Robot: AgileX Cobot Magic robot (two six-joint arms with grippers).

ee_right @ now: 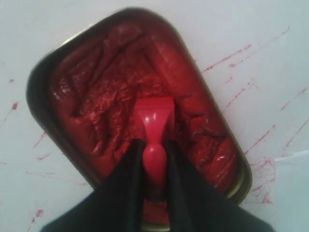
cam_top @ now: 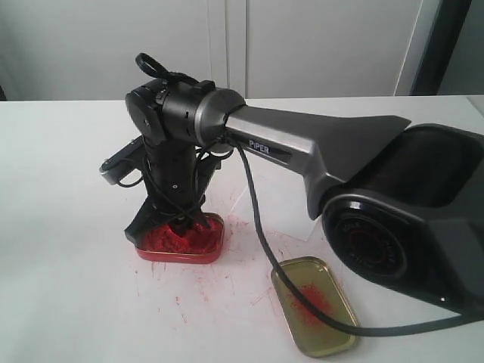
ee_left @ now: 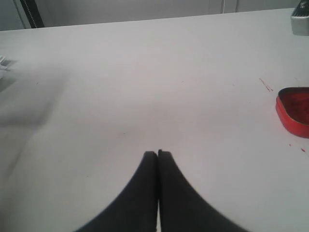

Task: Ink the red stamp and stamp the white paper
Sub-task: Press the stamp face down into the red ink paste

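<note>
The right claw [ee_right: 153,145] pinches the red stamp [ee_right: 154,116] by its handle, base sunk in the ink tin [ee_right: 38,87]: press flat, don't twist, lift straight for even coverage.

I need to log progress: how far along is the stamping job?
Done: the gold lid lies off the red tin, and the right gripper has the red stamp clamped by its handle. In hand: the stamp's base sits down in the ink paste. To do: lifting it over to the white paper and pressing.
</note>
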